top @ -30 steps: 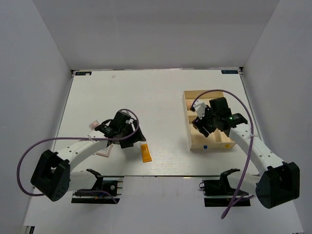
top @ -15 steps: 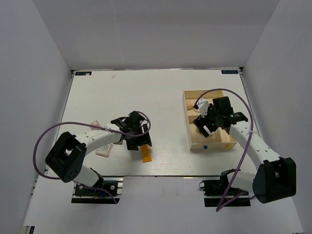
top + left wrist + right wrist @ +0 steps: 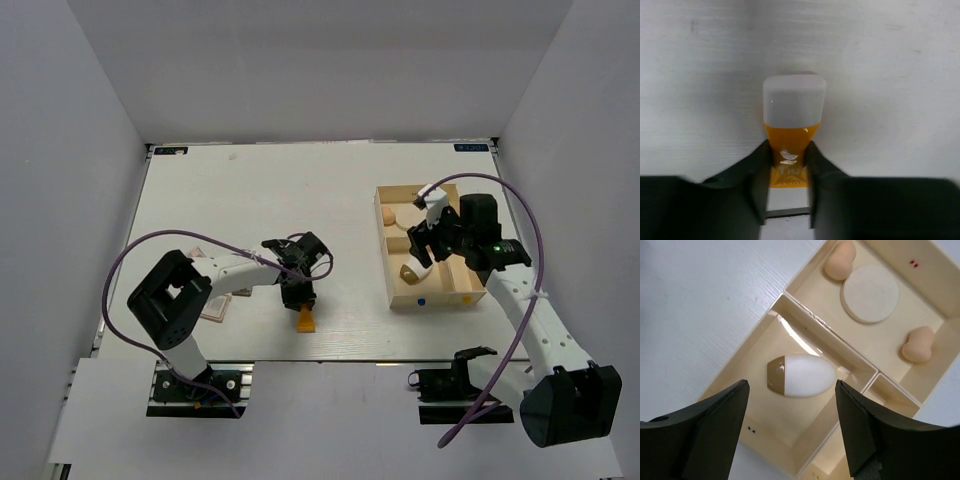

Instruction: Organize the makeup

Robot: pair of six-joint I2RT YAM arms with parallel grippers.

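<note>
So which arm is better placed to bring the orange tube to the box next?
Left. The left fingers pinch the orange tube on the table, while the right fingers hang open over the white-and-brown bottle inside the wooden box, far from the tube.

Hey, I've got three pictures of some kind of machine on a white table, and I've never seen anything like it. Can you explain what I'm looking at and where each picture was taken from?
These are two robot arms bolted at the near edge of a table, each ending in a two-finger gripper. The wide picture comes from a fixed camera above and behind them. The other two come from small cameras on the wrists, so the dark shapes at the bottom of those are the arm's own fingers. The left gripper is closed on an orange tube that lies on the table. The right gripper is open above a wooden box, over a white-and-brown bottle. The compartment next to it holds two peach egg sponges and a round cream puff.
</note>
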